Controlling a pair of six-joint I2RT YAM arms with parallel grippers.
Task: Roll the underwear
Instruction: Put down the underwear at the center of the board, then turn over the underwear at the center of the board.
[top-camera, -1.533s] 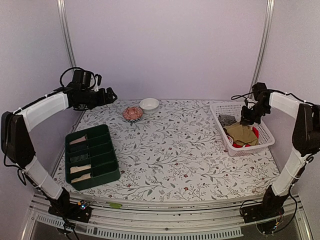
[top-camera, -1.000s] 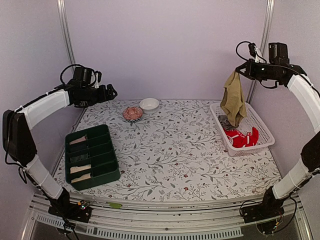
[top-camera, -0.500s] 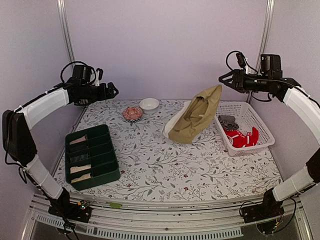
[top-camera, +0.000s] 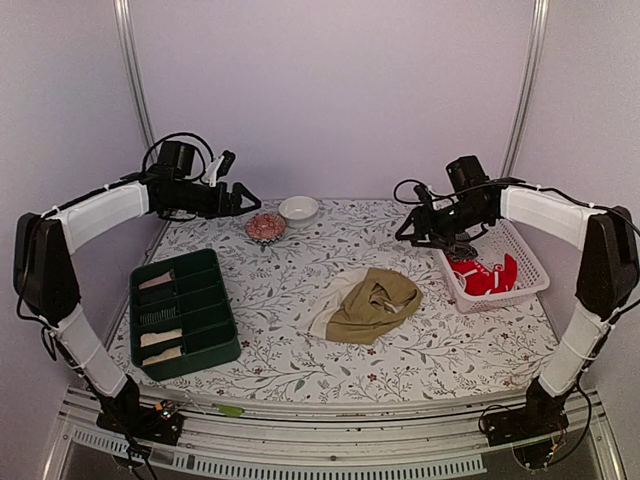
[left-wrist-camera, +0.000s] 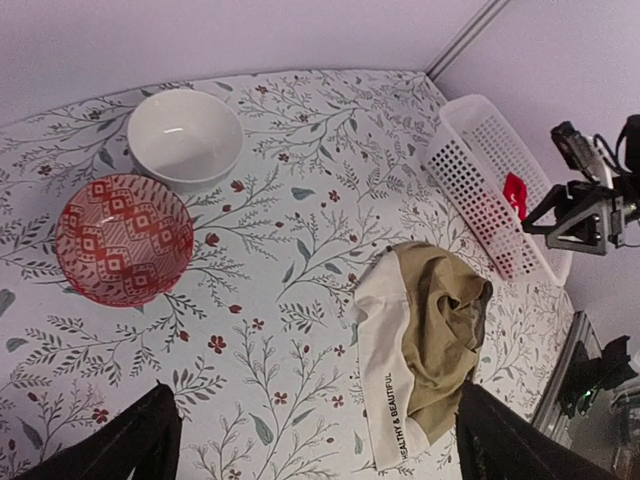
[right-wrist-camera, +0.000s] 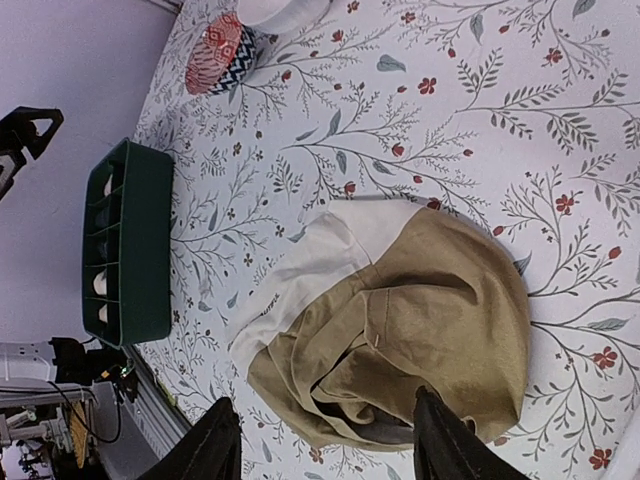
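Right fingers (right-wrist-camera: 222, 445) stand apart and hold nothing, raised in the air beside the white basket (top-camera: 500, 298) and facing the khaki-tan underwear (right-wrist-camera: 400, 330). That piece lies crumpled near the middle of the tabletop (top-camera: 300, 250), its cream band showing. The basket holds the red underwear (top-camera: 480, 280). Left fingers (left-wrist-camera: 140, 450) are spread wide and empty, above a red patterned bowl (left-wrist-camera: 124, 238) and a white bowl (left-wrist-camera: 185, 138). At the left, a green divided tray (top-camera: 195, 360) holds what seem to be cream rolls (top-camera: 160, 338).

Soft matt cloth underwear (top-camera: 378, 305); perforated plastic basket (top-camera: 505, 297)
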